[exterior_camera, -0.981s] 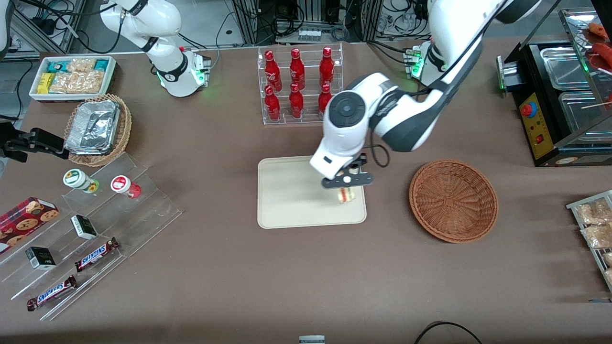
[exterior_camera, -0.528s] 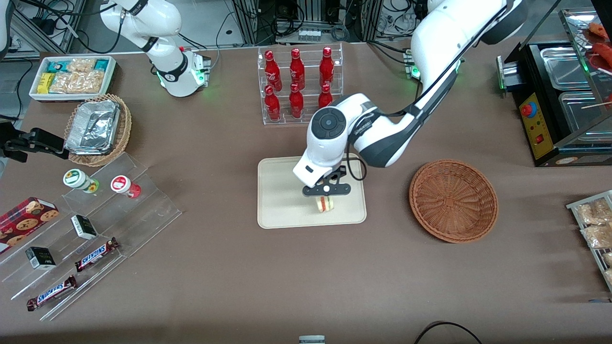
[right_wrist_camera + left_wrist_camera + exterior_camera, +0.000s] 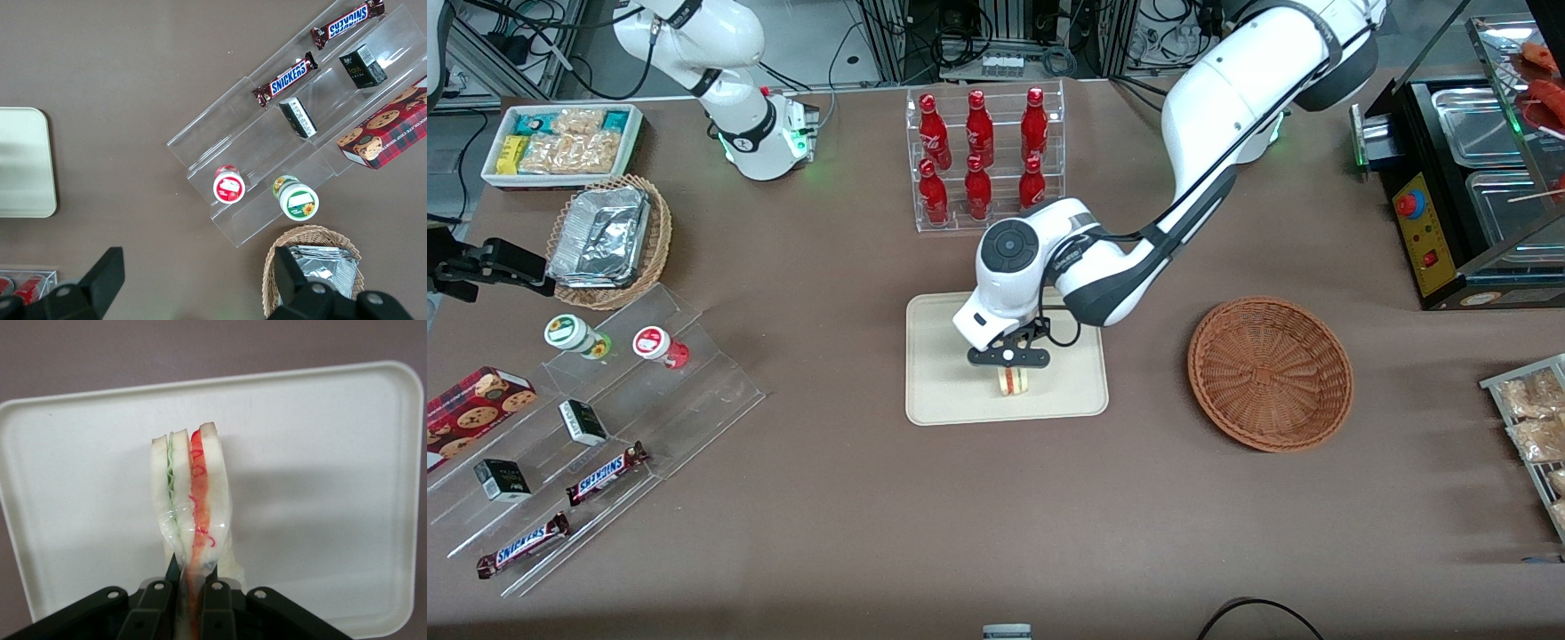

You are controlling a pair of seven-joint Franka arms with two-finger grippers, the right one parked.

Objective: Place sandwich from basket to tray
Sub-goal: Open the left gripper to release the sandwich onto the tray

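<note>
My left gripper (image 3: 1011,366) hangs over the cream tray (image 3: 943,356), shut on the sandwich (image 3: 1012,380). In the left wrist view the sandwich (image 3: 192,500) is a wrapped white-bread wedge with green and red-orange filling stripes, pinched at its narrow end by the gripper (image 3: 192,577), with the tray (image 3: 80,493) under it. I cannot tell whether the sandwich touches the tray. The reddish-brown wicker basket (image 3: 1270,372) sits beside the tray toward the working arm's end of the table and holds nothing.
A clear rack of red bottles (image 3: 983,160) stands farther from the front camera than the tray. Toward the parked arm's end are a foil container in a light wicker basket (image 3: 609,240), a white snack bin (image 3: 560,142) and an acrylic stand with Snickers bars (image 3: 605,471).
My left gripper carried the sandwich sideways from the tray's edge nearest the basket toward the tray's middle, away from the basket. Its hold on the sandwich is unchanged.
</note>
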